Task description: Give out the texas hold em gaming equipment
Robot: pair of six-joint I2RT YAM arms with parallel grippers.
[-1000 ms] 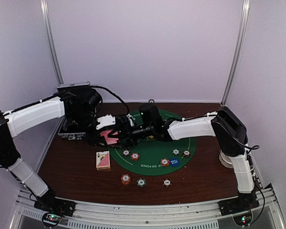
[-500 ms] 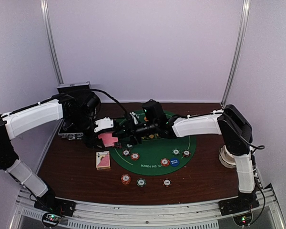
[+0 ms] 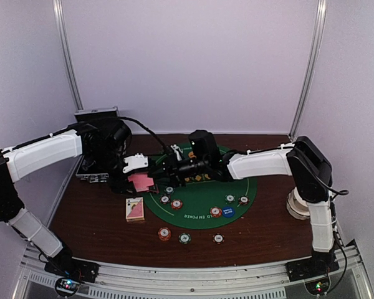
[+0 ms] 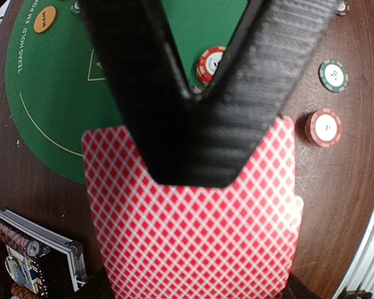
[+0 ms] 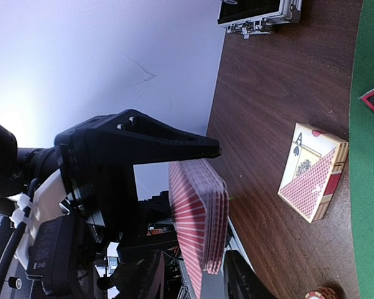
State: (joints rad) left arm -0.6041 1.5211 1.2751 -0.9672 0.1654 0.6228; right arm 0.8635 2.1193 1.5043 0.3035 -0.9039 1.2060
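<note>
Fingers of your left gripper [image 4: 196,156] stand apart, clamped on one deck of red-backed cards [image 4: 193,237] held above the left part of the table [image 3: 100,230]. Your right gripper [image 5: 196,280] stands partly open, one finger on each side of that deck's end; contact cannot be told. One card box [image 3: 134,209] lies on the wood beside the green mat [image 3: 199,199]. Six striped chips [image 3: 176,204] and one blue disc [image 3: 228,211] sit on the mat. Three more lie toward the table's near edge.

Three chips [image 3: 184,237] lie on the table [image 3: 93,219] before the mat [image 3: 199,202], the card box [image 3: 135,209] left of it, the case [image 3: 90,177] behind.
</note>
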